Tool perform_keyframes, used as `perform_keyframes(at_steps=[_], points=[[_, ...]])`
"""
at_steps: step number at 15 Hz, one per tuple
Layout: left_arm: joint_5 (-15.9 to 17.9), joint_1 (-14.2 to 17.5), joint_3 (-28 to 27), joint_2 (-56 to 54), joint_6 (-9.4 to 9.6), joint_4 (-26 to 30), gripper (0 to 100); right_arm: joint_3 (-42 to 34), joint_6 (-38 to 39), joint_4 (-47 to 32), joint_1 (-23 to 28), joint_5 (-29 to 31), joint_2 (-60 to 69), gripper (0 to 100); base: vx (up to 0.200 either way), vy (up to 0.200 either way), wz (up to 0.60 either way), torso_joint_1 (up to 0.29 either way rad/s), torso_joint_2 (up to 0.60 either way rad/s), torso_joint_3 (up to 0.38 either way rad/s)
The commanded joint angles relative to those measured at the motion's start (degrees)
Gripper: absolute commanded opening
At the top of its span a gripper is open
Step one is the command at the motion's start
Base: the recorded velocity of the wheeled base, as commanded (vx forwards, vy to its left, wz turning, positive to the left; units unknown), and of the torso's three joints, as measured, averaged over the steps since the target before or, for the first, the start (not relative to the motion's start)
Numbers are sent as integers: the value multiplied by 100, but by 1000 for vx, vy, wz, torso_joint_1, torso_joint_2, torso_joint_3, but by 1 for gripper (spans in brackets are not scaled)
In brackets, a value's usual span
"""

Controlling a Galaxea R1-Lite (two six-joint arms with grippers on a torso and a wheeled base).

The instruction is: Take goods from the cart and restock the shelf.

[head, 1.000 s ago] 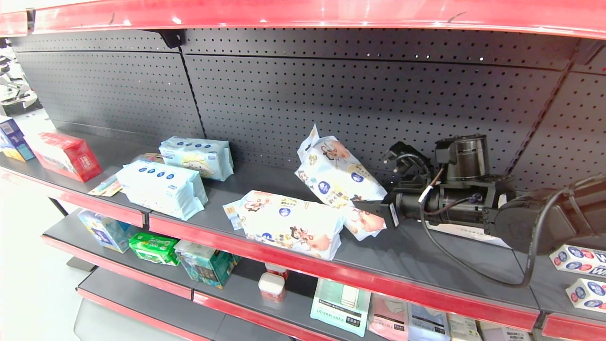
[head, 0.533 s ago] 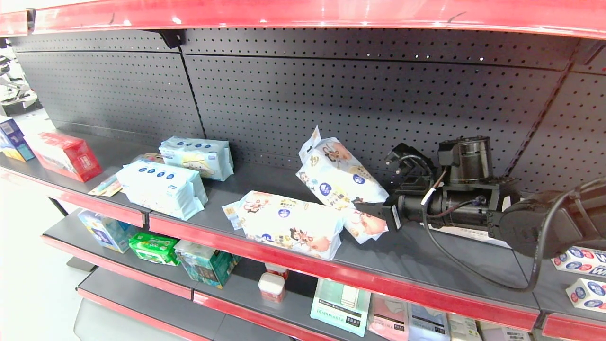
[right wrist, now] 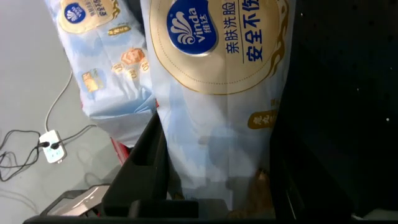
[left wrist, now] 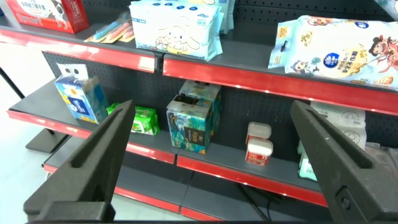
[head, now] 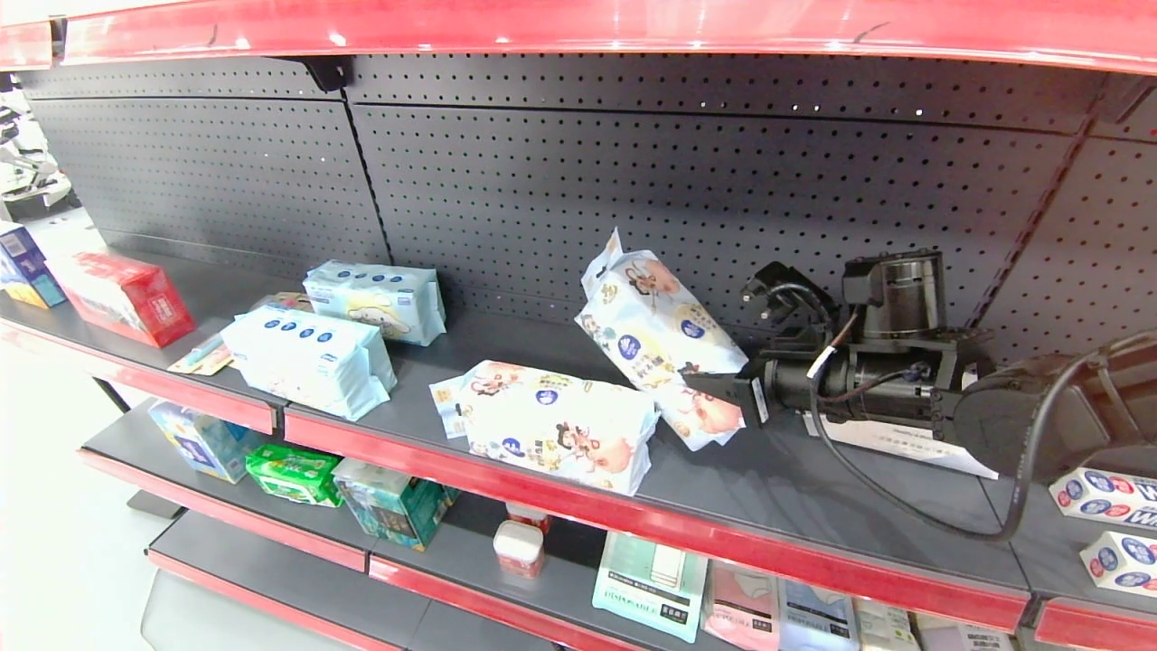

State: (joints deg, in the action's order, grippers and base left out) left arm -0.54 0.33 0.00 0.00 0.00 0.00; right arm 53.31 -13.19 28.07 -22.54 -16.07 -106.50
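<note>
A white pack of wipes with cartoon prints (head: 655,330) stands tilted on the middle shelf board (head: 813,493), its top leaning toward the pegboard back wall. My right gripper (head: 723,395) is shut on its lower end, coming in from the right. In the right wrist view the pack (right wrist: 217,93) sits between the gripper's (right wrist: 214,180) black fingers (right wrist: 143,168). A second pack of the same kind (head: 551,425) lies flat at the shelf's front edge, just left of the held one, and shows as well (right wrist: 102,56). My left gripper (left wrist: 211,109) hangs open before the lower shelves.
Blue-and-white tissue packs (head: 312,357) (head: 380,298) and a red box (head: 126,294) lie farther left on the same board. A flat white pack (head: 904,443) lies under my right arm, spotted packs (head: 1107,493) at the far right. Lower shelves (left wrist: 186,155) hold boxes and packets.
My right gripper has lifted the held pack slightly and shifted it to the right, so it stands a bit more upright. The pack lying flat has hardly moved.
</note>
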Motion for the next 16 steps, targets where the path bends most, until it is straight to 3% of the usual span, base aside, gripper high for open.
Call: perform_keyframes(at_steps=[1,7,12,16], points=[[1,2,-9,0,0,0,100,162,-43,5,110,-10,-108,0,0,0,0,0,0,0],[1,-7,-9,0,0,0,100,1015,-421,5,461,-336,-627,0,0,0,0,0,0,0],[1,2,-9,0,0,0,100,1103,-316,58,470,-555,-943,0,0,0,0,0,0,0],[1,2,-9,0,0,0,100,1498,-465,49,628,-1250,-1224,0,0,0,0,0,0,0]])
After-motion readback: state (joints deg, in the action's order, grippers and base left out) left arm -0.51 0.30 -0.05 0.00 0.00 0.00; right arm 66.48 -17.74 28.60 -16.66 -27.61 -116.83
